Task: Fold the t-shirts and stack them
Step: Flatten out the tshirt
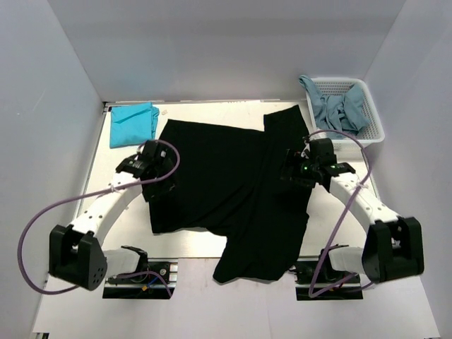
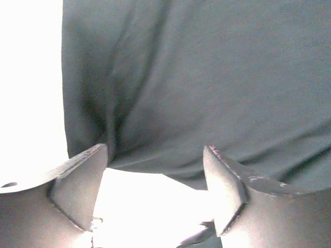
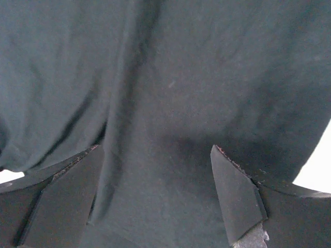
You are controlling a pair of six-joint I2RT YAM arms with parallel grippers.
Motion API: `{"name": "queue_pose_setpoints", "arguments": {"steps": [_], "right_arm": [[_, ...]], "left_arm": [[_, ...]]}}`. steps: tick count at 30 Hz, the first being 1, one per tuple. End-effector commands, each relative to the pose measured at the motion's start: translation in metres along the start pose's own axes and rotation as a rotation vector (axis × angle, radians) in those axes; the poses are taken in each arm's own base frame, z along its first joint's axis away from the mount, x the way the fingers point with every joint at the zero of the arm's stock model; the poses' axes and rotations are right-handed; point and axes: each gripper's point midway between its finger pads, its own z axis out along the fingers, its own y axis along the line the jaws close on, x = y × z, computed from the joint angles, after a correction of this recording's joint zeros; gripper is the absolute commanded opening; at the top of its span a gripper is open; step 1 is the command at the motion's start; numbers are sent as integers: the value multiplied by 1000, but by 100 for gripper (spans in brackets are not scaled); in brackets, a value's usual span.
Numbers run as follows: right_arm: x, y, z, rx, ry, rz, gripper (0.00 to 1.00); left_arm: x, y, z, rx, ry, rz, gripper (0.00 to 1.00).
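You have the big tee spread across the table. The folded tee lies behind it to the left; the basket behind it to the right, more tees inside.

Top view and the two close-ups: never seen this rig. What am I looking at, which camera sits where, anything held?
Two robot arms are bolted at the near edge of a table. The top view looks down from above and behind them, with the left arm on the left and the right arm on the right. Each close-up comes from a camera on a wrist; the two wedges at the bottom belong to that gripper. On the table lie a large black t-shirt, spread out, a teal t-shirt far left, and a white basket holding greyish-blue t-shirts far right. The left gripper and right gripper are open over the black cloth; nothing is held.
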Motion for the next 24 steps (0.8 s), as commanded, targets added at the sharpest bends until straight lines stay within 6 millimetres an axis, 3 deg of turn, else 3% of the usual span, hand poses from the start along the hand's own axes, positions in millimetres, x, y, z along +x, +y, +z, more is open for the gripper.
{"name": "queue_pose_setpoints", "arguments": {"steps": [1, 5, 12, 20, 24], "right_arm": [[9, 1, 20, -18, 44, -6, 89], [17, -11, 33, 36, 77, -2, 89], [33, -34, 56, 135, 152, 77, 88], [60, -61, 72, 280, 261, 199, 86], [59, -66, 78, 306, 280, 210, 86]], "left_arm": [[21, 33, 5, -118, 30, -27, 83], [20, 29, 12, -97, 22, -30, 75], [38, 62, 33, -305, 120, -31, 51], [45, 76, 38, -370, 140, -47, 49], [45, 64, 47, -304, 155, -23, 37]]}}
